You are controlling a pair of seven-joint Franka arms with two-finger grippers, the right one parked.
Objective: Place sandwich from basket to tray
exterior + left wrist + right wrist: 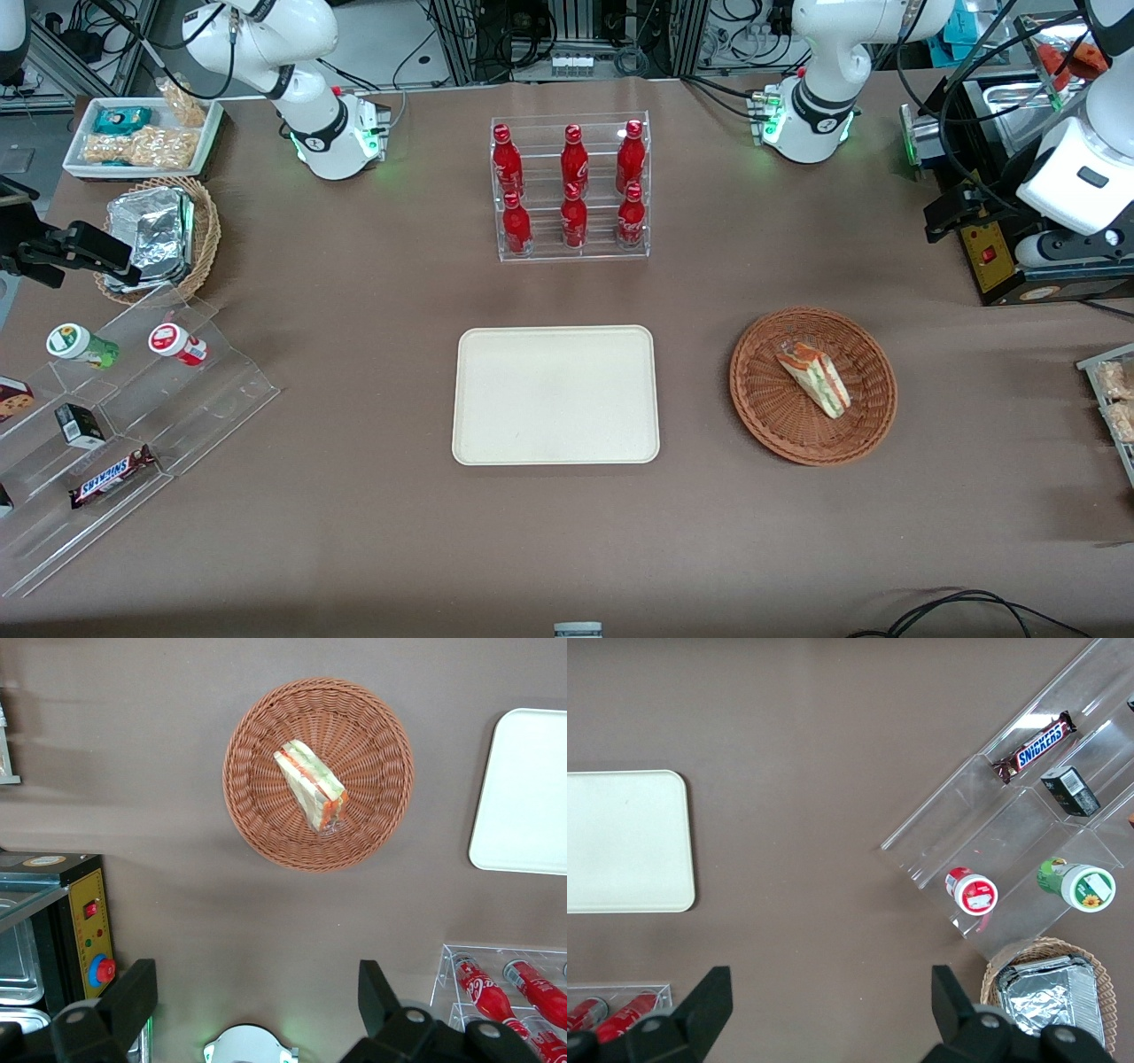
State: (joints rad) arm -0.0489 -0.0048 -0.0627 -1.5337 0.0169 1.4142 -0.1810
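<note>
Opening step, nothing grasped yet. Sandwich (814, 379) lying on its side inside the reddish-brown basket (762, 403), roughly centred on the woven floor, orange-red and green filling edge showing through the clear wrap. Basket resting on the brown table (354, 532), toward the working arm's end. Tray (555, 394) flat beside the basket, apart from it with a strip of bare table between, bare of any load. Rack of red bottles (572, 188) farther from the front camera than the tray, clear of the likely path.

Gripper (252, 1014) held high above the table, well apart from the basket, not over the sandwich but offset toward the oven side. Fingers (133, 997) spread wide, nothing between them.

Judged stage: approach not yet begun, whole transfer still ahead. Next move likely: travel over the basket centre, turn the wrist so the fingers straddle the wedge across its two bread faces rather than along its long edge, then descend inside the basket rim. Care called for on the descent: shallow rim, soft bread, slippery wrap; a gentle close probably enough. Lift to clear the rim before carrying sideways to the tray.
</note>
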